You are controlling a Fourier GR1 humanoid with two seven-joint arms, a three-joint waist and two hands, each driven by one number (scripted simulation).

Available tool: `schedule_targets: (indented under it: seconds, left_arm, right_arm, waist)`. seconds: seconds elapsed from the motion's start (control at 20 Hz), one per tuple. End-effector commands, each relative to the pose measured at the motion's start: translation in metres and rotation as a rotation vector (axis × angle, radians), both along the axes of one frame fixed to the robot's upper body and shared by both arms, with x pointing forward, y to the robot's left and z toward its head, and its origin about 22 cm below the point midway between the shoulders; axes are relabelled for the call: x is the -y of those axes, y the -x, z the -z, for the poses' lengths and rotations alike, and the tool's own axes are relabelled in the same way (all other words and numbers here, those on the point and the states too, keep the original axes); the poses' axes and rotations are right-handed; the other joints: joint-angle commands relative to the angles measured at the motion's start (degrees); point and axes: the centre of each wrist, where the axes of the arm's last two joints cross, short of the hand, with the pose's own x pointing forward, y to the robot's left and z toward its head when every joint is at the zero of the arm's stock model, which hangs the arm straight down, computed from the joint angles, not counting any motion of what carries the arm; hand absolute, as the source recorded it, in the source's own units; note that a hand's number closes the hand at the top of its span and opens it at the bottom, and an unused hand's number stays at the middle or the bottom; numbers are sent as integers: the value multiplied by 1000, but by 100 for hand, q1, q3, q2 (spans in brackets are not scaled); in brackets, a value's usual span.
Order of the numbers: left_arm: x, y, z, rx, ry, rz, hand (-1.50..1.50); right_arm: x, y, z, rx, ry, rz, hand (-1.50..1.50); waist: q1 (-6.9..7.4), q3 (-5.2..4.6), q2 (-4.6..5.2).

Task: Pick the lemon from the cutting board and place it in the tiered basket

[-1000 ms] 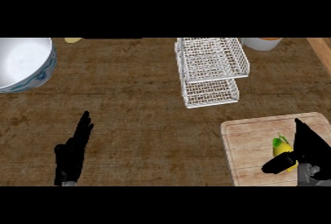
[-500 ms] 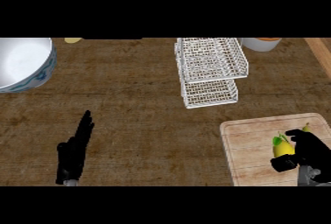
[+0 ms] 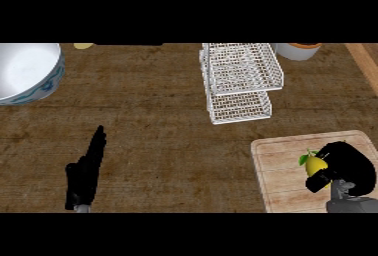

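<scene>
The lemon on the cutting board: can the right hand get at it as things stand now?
Probably yes. The right hand is already curled against the lemon on the cutting board, and nothing lies between them.

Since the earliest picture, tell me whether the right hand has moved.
Yes. The right hand has curled over the lemon on the cutting board.

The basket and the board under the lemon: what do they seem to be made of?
The basket looks like thin white wire, probably coated metal: an open grid through which the counter shows. The board looks like pale, matte wood, with faint lines running across it. The lemon lies on it.
</scene>
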Motion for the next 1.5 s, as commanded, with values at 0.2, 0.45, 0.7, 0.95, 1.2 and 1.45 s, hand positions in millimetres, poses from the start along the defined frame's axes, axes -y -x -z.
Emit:
schedule_targets:
  seconds: [0.2,0.45,0.7,0.95,1.2,1.45]
  left_arm:
    - [-13,-4,0,-64,5,-2,0]
    - [-1,3,7,-62,9,11,0]
    - [-2,2,4,-59,-4,2,0]
    - [-8,5,8,-82,-7,-2,0]
    - [-8,0,5,-76,-21,0,0]
    - [-2,-3,3,-74,-9,28,0]
  right_arm:
    - [-96,2,5,25,-10,184,150]
    - [-110,-2,-8,147,-74,358,150]
    - [-115,-9,-52,442,-98,379,150]
    - [-121,-11,-101,703,-52,383,150]
    - [-142,-9,-139,843,140,342,150]
    - [-153,-15,-167,878,237,347,150]
  waist:
    - [25,65,95]
    - [135,64,92]
    - [77,56,9]
    - [37,29,-24]
    - [66,5,-29]
    - [161,16,5]
